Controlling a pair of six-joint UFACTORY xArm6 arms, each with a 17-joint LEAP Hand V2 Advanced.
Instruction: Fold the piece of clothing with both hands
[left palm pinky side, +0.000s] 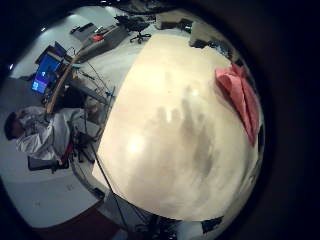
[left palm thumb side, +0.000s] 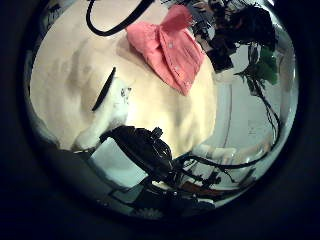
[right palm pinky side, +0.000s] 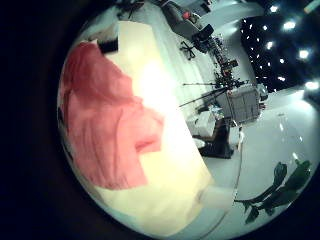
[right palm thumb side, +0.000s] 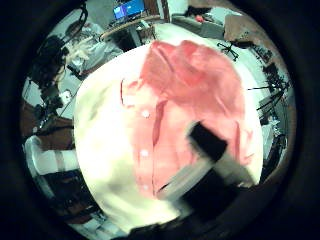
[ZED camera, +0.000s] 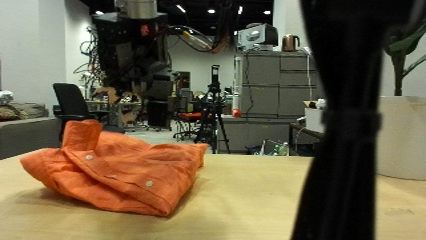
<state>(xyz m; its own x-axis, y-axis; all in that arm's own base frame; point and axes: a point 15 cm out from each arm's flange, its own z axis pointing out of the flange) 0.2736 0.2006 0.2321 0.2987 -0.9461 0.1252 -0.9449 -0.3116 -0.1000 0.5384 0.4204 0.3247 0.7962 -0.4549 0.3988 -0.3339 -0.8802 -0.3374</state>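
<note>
Nearest the outside camera, a dark upright bar blocks part of the view. Behind it, the table carries an orange shirt, bunched and partly folded, buttons up, lying toward one edge. One hand appears in the outside view. The shirt fills the right palm views, so the right hand is judged nearer; the left hand is over bare tabletop, shirt well apart. Finger state: cannot tell for either hand.
</note>
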